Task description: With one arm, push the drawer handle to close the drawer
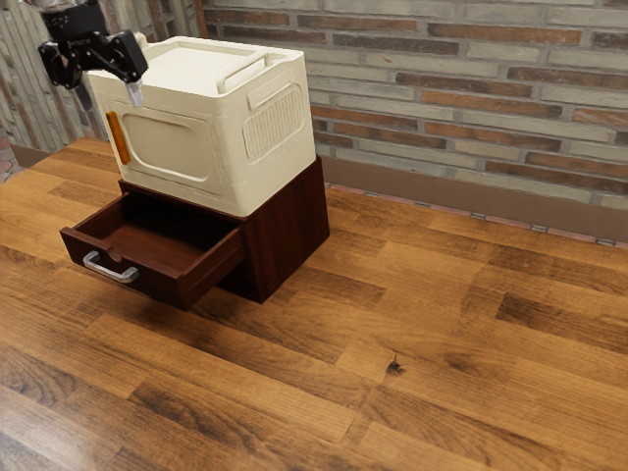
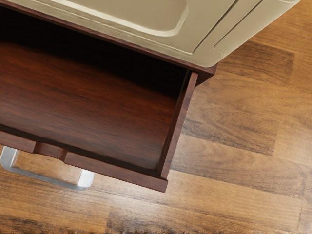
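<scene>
My gripper [image 1: 111, 95] is at the exterior view's upper left, above the open drawer and beside the upper front of the cream box, its two fingertips apart with nothing between them. The dark red-brown drawer [image 1: 162, 239] is pulled out of its cabinet [image 1: 287, 231] and looks bare inside. A silver handle [image 1: 110, 269] is fixed on its front, well below the gripper. In the wrist view the drawer [image 2: 87, 102] lies under my hand, with the handle [image 2: 44, 180] along its front edge.
The cream box [image 1: 196, 118] with an orange strip [image 1: 118, 136] stands on top of the cabinet. Around them spreads the wooden surface [image 1: 392, 343], and a brick wall [image 1: 442, 98] rises behind.
</scene>
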Action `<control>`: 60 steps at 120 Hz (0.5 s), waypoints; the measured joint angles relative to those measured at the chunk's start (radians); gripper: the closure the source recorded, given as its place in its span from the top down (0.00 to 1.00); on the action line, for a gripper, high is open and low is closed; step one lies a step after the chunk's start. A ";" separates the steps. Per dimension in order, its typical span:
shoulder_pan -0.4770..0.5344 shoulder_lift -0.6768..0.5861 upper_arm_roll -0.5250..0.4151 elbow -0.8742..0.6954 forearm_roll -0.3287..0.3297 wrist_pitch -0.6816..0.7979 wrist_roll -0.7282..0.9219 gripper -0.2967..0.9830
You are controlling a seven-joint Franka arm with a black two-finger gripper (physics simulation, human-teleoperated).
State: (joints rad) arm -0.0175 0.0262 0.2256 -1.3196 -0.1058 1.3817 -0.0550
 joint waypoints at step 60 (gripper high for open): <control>-0.053 -0.616 0.151 -1.035 0.384 0.315 -0.021 0.54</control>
State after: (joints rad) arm -0.0706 -0.5897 0.3762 -2.3548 0.2782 1.6969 -0.0762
